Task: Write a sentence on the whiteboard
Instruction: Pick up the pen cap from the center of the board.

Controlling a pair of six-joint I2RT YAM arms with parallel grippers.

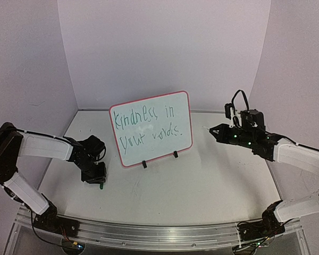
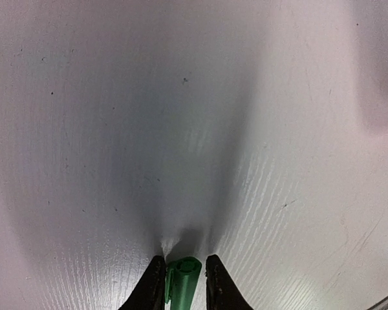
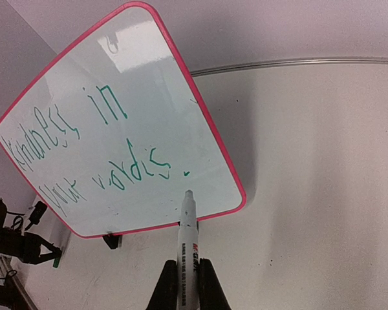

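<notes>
The right pincer (image 3: 187, 287) is clamped on the barrel of a marker (image 3: 188, 239), with the uncapped tip aimed forward at the board (image 3: 149, 77). Seen from above, the tip sits just beside the board's right edge, off the surface, so the pen appears to be lifted rather than writing. The grip is far back on the barrel, which leaves the tip visible to the wrist camera.

The board stands on two black feet (image 1: 144, 164) at mid-desk, leaning back and turned a little toward the right arm. That suits a tip coming in from that side. The sentence (image 3: 130, 173) fills it in two green rows, "kindness in" over "your words", and ends in a dot near the lower right corner. The writing looks finished.

The left pincer (image 2: 184, 284) is shut on a green cap (image 2: 181, 274) and points down close over the desk (image 2: 181, 129), at the board's left front and apart from it, presumably keeping the cap ready.

Bare desk lies ahead of the board and to its right, which gives room to draw the marker away. Behind the board the wall is close. The red frame is the edge the tip has to avoid.
</notes>
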